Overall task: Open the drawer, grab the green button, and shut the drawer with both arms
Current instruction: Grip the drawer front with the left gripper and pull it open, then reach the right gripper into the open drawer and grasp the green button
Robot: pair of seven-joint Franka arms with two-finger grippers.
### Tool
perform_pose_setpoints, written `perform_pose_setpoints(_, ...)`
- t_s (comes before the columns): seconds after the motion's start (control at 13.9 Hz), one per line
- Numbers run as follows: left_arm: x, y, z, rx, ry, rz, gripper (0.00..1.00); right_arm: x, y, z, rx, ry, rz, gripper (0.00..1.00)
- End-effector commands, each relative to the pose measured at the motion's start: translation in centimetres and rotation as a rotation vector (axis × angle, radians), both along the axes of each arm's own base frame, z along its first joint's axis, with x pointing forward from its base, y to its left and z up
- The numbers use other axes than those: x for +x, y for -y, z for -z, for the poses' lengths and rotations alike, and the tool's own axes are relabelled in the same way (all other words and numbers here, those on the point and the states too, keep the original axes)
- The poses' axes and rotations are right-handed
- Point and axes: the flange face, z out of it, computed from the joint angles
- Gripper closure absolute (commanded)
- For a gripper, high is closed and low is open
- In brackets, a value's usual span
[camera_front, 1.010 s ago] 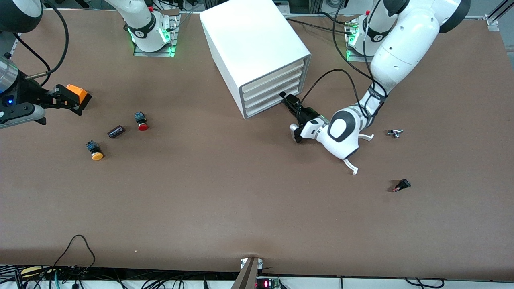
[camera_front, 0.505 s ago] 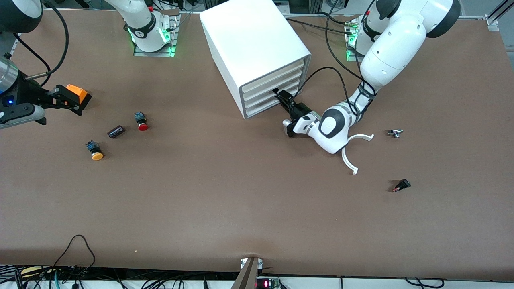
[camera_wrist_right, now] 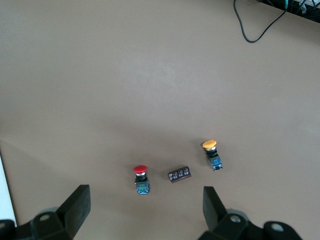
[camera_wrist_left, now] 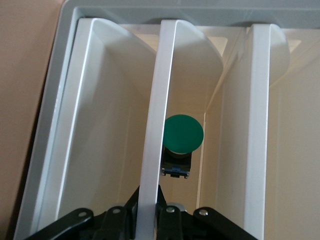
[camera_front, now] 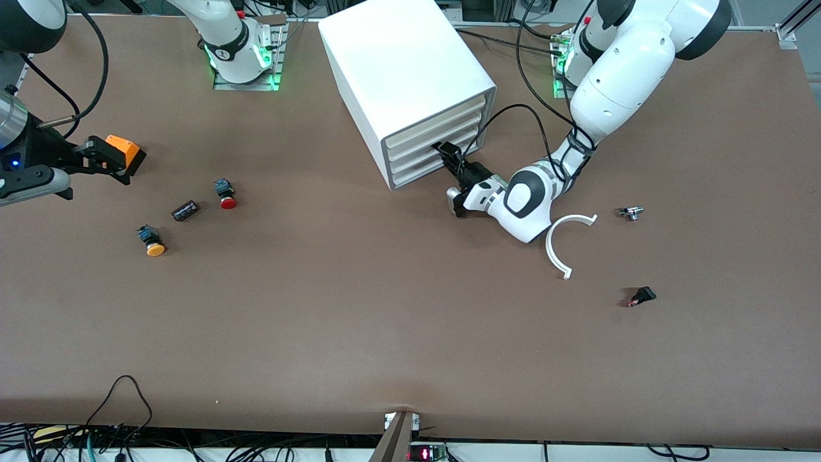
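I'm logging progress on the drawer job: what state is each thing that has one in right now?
drawer: shut, flush with the others
upper drawers: shut
button: inside the drawer, untouched
left gripper: shut on the drawer's front lip
right gripper: open, empty, waiting over the table at the right arm's end

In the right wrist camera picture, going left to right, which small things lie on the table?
red-capped button → dark cylinder → orange-capped button
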Motion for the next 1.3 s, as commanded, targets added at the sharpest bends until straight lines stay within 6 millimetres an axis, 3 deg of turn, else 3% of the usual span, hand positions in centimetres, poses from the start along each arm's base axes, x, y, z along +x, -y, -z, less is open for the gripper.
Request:
perform_pose_setpoints(0.0,1.3,-1.6,0.2,0.024,0.001,-0.057,0.94,0.0,0.2,-0.2,-0.01,0.002,0.007,0.0)
perform_pose_setpoints(0.58,7.2,-5.5,-1.7,0.078,0.008,-0.17,0.91,0.7,-0.9,0.3,0.004,0.018,-0.014,0.0)
perform_pose_setpoints(0.79,9.7,-7.5,-2.3,0.099,0.029,-0.216,0.89,1.9,-1.0,1.8,0.012,0.028,-0.013,0.0)
perform_pose_setpoints(0.94,10.9,-9.3,-2.4,0.121,0.041,-0.244,0.88,2.8,-2.7,5.4,0.006,-0.039,-0.026,0.0)
perform_pose_setpoints(1.15,11.8,-11.1,-2.4,0.13,0.044,-0.27,0.86,2.4,-4.6,6.0,0.003,-0.07,-0.072,0.0)
perform_pose_setpoints(1.23,11.5,-11.2,-2.3,0.142,0.02,-0.268,0.43,2.1,-5.9,6.1,0.002,-0.082,-0.094,0.0)
